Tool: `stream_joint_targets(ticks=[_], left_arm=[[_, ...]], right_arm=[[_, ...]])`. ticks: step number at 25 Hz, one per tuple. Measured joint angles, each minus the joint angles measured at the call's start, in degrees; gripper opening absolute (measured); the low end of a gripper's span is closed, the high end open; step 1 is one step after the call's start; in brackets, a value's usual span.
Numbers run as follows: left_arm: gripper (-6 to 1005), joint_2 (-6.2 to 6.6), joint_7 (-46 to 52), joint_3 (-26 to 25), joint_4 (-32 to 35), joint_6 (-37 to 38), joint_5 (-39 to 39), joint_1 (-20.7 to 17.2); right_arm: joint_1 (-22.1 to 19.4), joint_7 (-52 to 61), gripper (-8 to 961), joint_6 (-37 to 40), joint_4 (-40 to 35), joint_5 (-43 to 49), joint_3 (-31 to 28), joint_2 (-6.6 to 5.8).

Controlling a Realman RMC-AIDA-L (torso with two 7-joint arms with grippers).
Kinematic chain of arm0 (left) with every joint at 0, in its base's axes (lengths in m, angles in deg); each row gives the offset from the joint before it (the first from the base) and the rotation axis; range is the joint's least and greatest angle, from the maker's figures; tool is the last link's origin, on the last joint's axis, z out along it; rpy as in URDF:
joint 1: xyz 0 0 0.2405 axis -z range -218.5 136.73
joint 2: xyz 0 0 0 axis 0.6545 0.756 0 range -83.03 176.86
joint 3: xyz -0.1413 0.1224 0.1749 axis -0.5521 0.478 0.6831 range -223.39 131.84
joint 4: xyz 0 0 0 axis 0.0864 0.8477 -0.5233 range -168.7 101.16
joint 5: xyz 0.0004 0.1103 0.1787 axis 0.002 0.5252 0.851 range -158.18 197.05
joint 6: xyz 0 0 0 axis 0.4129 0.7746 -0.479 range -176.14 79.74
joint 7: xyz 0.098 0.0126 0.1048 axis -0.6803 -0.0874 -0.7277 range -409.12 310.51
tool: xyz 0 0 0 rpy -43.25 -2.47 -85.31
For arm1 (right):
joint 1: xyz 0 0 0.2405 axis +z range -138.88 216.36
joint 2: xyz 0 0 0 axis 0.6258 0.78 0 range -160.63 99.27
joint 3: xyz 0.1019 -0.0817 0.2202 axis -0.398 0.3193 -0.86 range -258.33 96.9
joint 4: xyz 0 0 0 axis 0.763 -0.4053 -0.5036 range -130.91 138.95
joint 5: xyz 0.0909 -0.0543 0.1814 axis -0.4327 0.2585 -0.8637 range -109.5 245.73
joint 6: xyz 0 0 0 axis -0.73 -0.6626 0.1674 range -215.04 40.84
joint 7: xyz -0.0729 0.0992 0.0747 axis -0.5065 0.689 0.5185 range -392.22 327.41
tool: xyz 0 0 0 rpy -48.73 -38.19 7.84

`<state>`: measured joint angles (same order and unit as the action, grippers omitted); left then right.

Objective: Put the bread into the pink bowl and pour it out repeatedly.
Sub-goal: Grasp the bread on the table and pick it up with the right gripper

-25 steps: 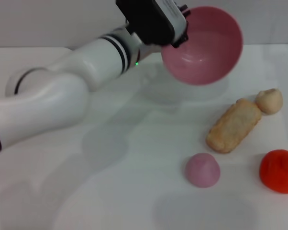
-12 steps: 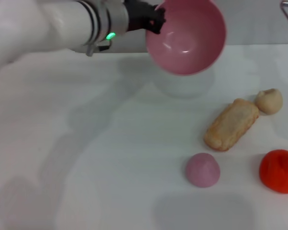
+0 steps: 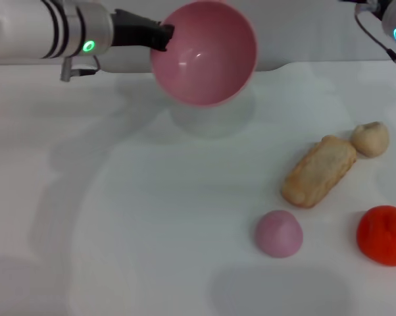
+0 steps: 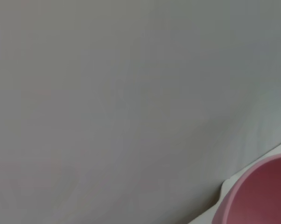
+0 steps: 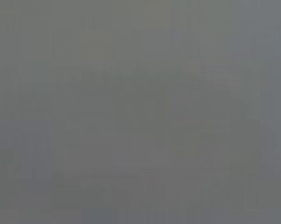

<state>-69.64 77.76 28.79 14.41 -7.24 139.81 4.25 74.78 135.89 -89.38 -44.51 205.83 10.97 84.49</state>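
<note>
Left gripper (image 3: pixel 164 36) is clamped on the rim of the round glossy pink plastic bowl (image 3: pixel 204 52), holding it in the air, tipped so its empty inside faces my head camera. Over the last 1 s it has carried the bowl leftward along the back of the table, away from the food. The long ridged tan toy bread loaf (image 3: pixel 318 171) hasn't moved: it lies on the white tabletop (image 3: pixel 152 217), well apart from the bowl, 1 end just beside a small beige lump (image 3: pixel 370 139). I read that as the pour being done; the bowl needs setting down for a reload.

Right arm (image 3: pixel 385 20) sits at the far right corner; can't tell its finger state.

Also on the table: small solid pink dome (image 3: pixel 279 233), red-orange lump (image 3: pixel 383 235). Plain grey wall behind.
</note>
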Motion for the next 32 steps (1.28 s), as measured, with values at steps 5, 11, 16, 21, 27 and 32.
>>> stream_joint_targets(ticks=[5,11,16,21,27,32], left_arm=[[46,0.43,-0.02,-0.58,-0.39,0.14,0.1,-1.09],[46,0.62,-0.13,-0.84,-0.7,0.17,0.14,-1.69],[46,1.06,-0.15,-1.01,-0.78,0.58,0.15,-2.39],[46,1.22,-0.15,-1.09,-0.98,0.65,0.14,-2.59],[46,1.25,-0.16,-1.11,-0.99,0.71,0.14,-2.14],[46,1.2,-0.28,-1.1,-0.99,0.81,0.17,-2.09]], right_arm=[[3.07,-7.51,540,20.36,-3.56,-0.32,-5.55,-0.98],[5.18,-20.83,540,46.82,-9.85,-0.64,-16.78,-0.29],[7.26,-27.07,540,68.12,-11.41,-0.01,-27.17,-1.61],[10.95,-28.87,539,82.53,-9.23,7.05,-32.27,-3.17],[14.28,-29.32,539,88.03,-4.85,10.85,-31.92,-3.36],[15.83,-31.09,539,87.21,-1.16,11.16,-31.89,-2.57]])
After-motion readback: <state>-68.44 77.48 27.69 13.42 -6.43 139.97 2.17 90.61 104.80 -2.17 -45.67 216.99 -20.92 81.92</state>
